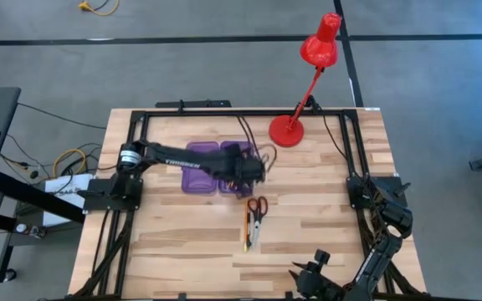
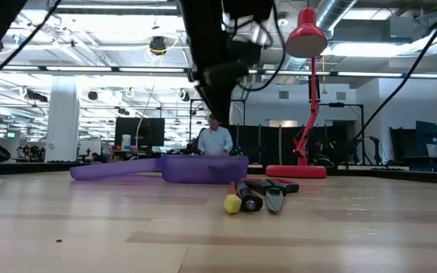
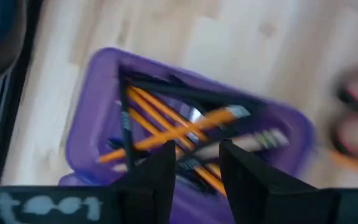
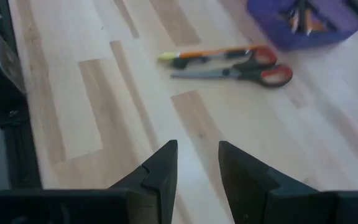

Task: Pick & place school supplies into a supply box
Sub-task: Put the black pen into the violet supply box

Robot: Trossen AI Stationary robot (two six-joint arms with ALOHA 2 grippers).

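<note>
The scissors point(image 1: 258, 206) lie on the table point(image 1: 174, 251) just in front of the purple box point(image 1: 197, 155). An orange pencil point(image 1: 247, 232) and a dark pen point(image 4: 194, 61) lie right beside them. All three point the same way, from the box toward the front edge of the table, with the red handles at the box end.

The left gripper point(image 3: 196, 163) hangs over the open box. Its two fingers stand apart and hold nothing. Under it, pencils and pens lie criss-cross inside the box.

The right gripper point(image 4: 197, 163) waits low near the front right corner, fingers apart and empty.

The left gripper is about as near to the scissors as the right one. It probably only needs a short move toward the front of the table to reach them.
</note>
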